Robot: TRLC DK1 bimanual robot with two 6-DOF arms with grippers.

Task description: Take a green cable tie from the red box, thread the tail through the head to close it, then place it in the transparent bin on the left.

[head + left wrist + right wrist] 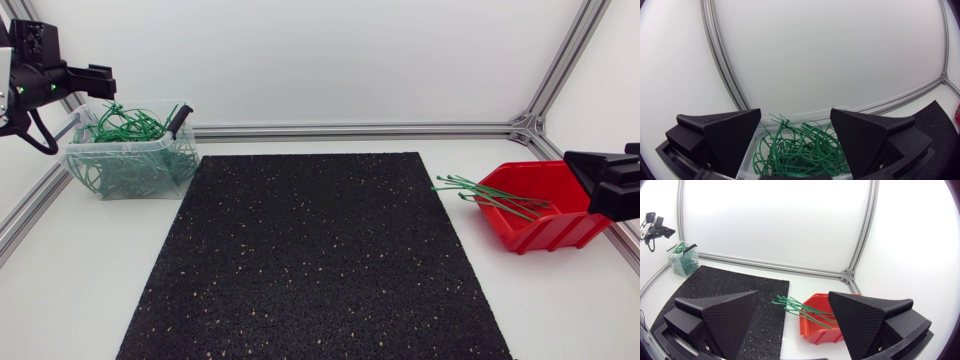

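Head view: ties (495,197) jut lengthwise from the box (545,235) toward the mat (310,260); left wrist view: loops (800,145) in the bin (747,167); my left gripper (796,112) and right gripper (793,293) gape.

Our left claw (100,73) hung over the transparent bin (150,167) of looped ties (122,126). Our right claw (583,168) sat beside the red box (548,236), green cable ties (490,196) poking out.
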